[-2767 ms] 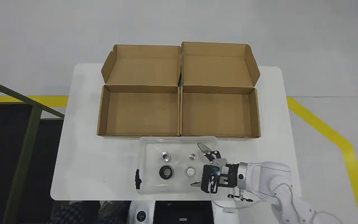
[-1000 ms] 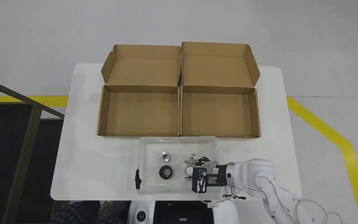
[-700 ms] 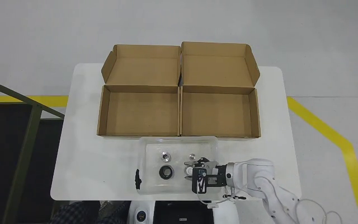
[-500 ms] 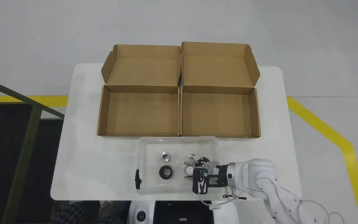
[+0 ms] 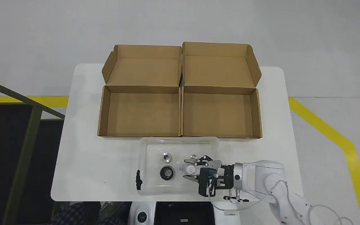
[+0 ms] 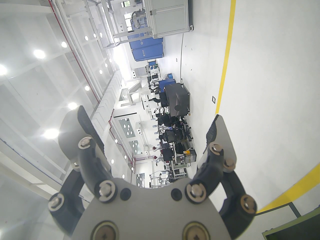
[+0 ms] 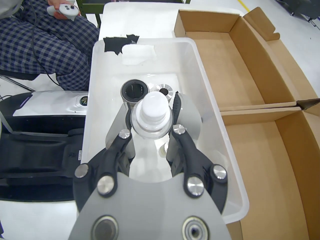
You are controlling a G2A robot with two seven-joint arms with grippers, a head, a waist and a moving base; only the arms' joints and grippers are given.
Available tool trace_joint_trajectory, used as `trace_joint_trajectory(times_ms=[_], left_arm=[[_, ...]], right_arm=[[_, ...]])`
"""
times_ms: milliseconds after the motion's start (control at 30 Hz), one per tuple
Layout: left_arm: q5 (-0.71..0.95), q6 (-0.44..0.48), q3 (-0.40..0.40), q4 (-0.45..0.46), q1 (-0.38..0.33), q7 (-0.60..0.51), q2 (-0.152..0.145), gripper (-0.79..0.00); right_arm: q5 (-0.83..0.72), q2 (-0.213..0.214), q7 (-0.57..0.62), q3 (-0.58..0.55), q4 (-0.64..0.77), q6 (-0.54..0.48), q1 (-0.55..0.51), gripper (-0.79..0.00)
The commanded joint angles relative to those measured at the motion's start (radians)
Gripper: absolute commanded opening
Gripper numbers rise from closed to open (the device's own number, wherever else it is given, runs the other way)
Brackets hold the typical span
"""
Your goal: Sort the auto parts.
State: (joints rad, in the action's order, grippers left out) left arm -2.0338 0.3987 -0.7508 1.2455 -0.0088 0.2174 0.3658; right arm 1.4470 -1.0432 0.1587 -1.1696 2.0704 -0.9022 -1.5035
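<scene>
- Your right gripper (image 7: 151, 106) is closed on the white stepped part (image 7: 153, 112), its fingers pinching the part's clear round flange
- You hold that part inside the clear plastic bin (image 7: 150, 41), near the bin's middle; whether it is off the bin floor is hard to tell
- Just past your fingertips, the black ring (image 7: 134, 91) and the silver cylinder (image 7: 163, 90) sit side by side on the bin floor
- Under the gripper lies a small round piece (image 7: 163, 149), probably another part
- Two open cardboard boxes, the left box (image 5: 140, 115) and the right box (image 5: 221, 115), stand touching each other just beyond the bin on the white table (image 5: 84, 140)
- Your left gripper (image 6: 150, 118) has its fingers spread wide with nothing between them, pointing out at the room
</scene>
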Motion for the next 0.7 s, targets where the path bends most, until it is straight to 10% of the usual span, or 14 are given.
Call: trace_joint_trajectory(times_ms=[0,667], left_arm=[[0.000,0.000,0.000,0.000,0.000,0.000,0.000,0.000],[0.000,0.000,0.000,0.000,0.000,0.000,0.000,0.000]], right_arm=[[-0.030,-0.001,-0.017,0.000,-0.002,0.009,0.004,-0.785],[-0.420,0.002,-0.161,-0.137,-0.040,0.078,0.044,-0.785]])
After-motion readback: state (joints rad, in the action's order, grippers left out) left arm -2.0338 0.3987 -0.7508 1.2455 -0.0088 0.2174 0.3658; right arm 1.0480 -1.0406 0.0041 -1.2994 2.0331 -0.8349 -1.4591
